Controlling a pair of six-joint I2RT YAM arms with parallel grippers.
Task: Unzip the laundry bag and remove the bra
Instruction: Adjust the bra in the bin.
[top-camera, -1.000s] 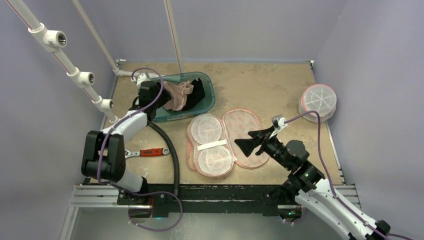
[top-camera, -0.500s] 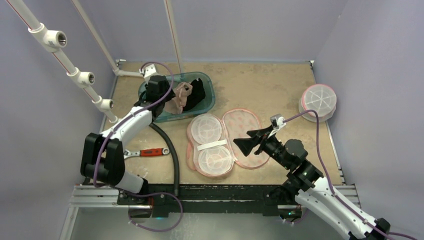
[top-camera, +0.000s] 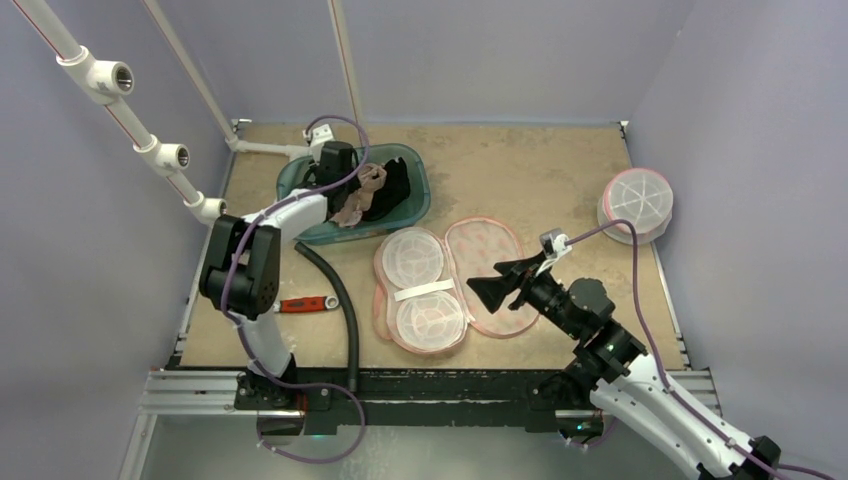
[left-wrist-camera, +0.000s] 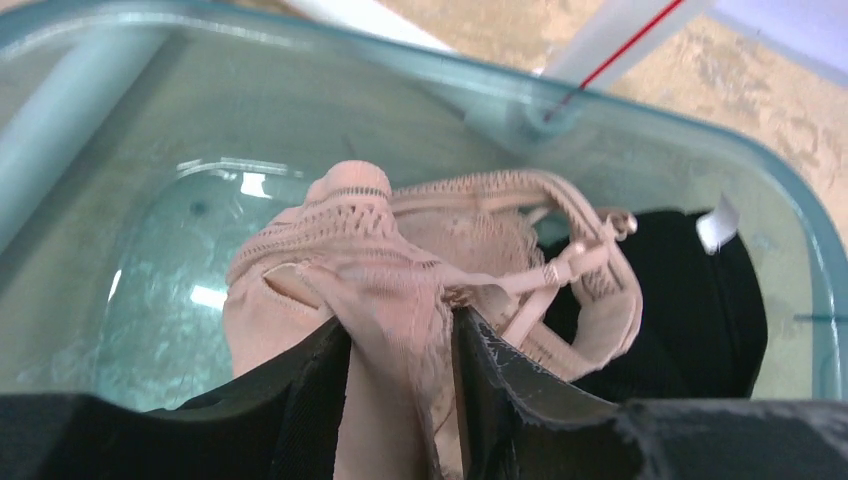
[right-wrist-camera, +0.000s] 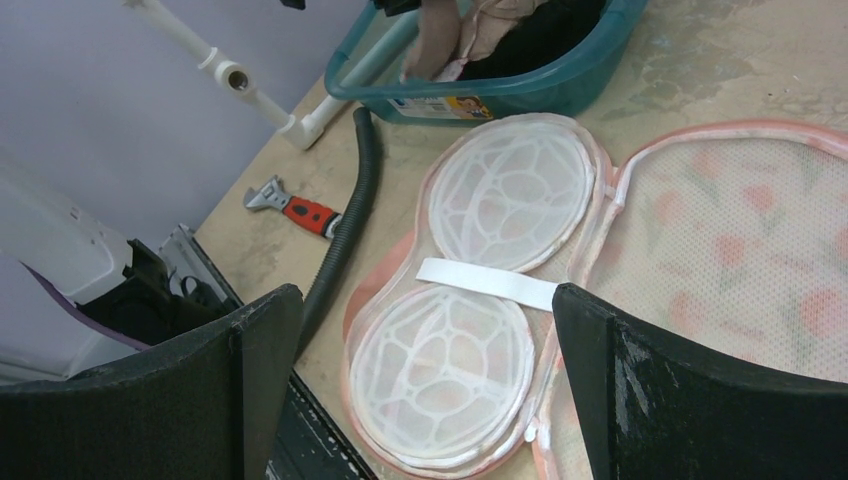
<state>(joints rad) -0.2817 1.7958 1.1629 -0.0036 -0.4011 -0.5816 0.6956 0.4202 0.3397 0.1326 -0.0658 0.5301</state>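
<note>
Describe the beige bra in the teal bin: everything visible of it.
The beige bra is soft, lace-trimmed fabric with thin straps and small adjuster rings. It lies crumpled inside the teal bin, partly over a black garment. A fold of it lies between the fingers of the left gripper, which are closing on it but do not yet pinch it. Its underside is hidden.
</note>
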